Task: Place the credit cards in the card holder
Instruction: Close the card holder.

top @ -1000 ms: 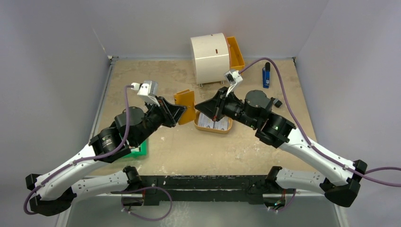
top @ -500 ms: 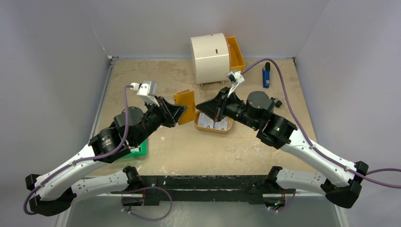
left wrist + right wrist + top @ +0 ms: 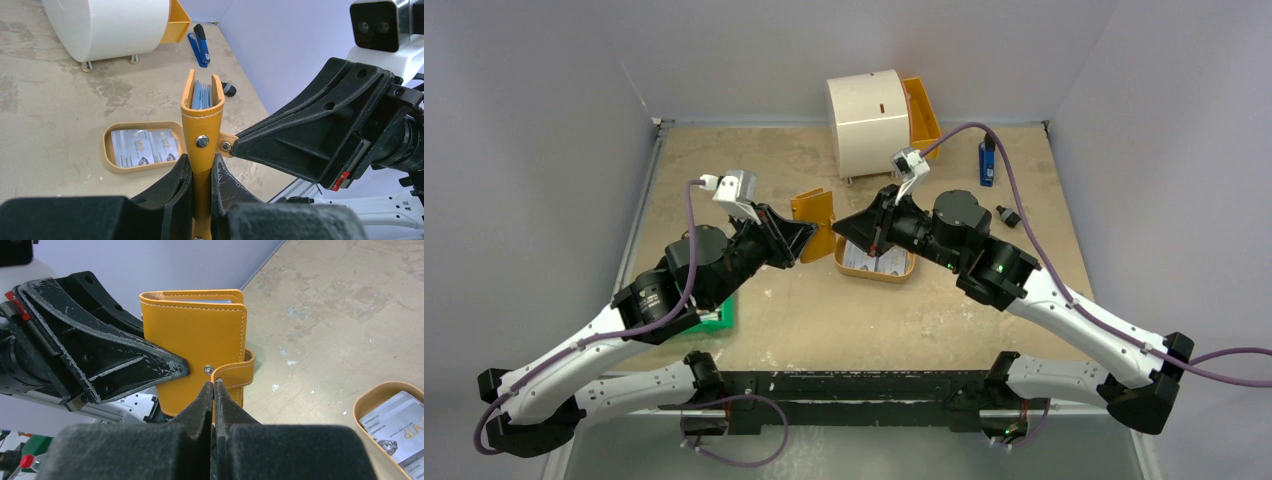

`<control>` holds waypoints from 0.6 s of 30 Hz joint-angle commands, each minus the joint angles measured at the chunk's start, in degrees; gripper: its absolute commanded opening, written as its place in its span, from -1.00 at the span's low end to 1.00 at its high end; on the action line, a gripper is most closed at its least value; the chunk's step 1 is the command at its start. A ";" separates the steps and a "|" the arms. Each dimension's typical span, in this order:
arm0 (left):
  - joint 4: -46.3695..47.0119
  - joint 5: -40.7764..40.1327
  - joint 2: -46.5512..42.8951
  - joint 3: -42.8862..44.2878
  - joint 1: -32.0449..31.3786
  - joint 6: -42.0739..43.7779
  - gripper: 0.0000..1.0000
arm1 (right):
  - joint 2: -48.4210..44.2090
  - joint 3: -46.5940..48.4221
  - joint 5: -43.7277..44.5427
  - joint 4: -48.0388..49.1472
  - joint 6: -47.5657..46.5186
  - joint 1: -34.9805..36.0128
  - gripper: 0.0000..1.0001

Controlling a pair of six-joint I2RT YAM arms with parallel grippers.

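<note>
The orange leather card holder (image 3: 816,215) stands upright, and my left gripper (image 3: 806,238) is shut on its left side; in the left wrist view the gripper (image 3: 201,165) clamps the holder (image 3: 201,125), whose top gapes with blue-grey pockets inside. My right gripper (image 3: 842,225) is shut on the holder's snap strap (image 3: 235,374), pinching the strap end between its fingertips (image 3: 214,385). Two pale credit cards (image 3: 874,258) lie flat in a tan oval tray (image 3: 869,274) under the right wrist. They also show in the left wrist view (image 3: 142,146) and the right wrist view (image 3: 397,427).
A white drum-shaped container with an orange drawer (image 3: 867,122) stands at the back. A blue stapler (image 3: 987,160) and a small black object (image 3: 1007,214) lie at the back right. A green object (image 3: 719,315) sits under my left arm.
My right arm has shifted slightly left towards the holder. The left arm, the holder and the cards have not moved.
</note>
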 commanded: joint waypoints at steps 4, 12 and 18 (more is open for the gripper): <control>5.07 0.99 -0.17 1.54 -0.02 0.38 -1.00 | 0.60 3.00 1.38 2.40 -0.06 0.16 -1.00; 5.36 1.17 0.26 1.25 -0.03 0.33 -1.00 | 0.55 2.63 2.77 3.51 0.93 0.16 -1.00; 5.61 1.19 0.63 1.47 -0.01 0.32 -1.00 | 1.37 2.90 1.25 3.90 1.11 0.16 -1.00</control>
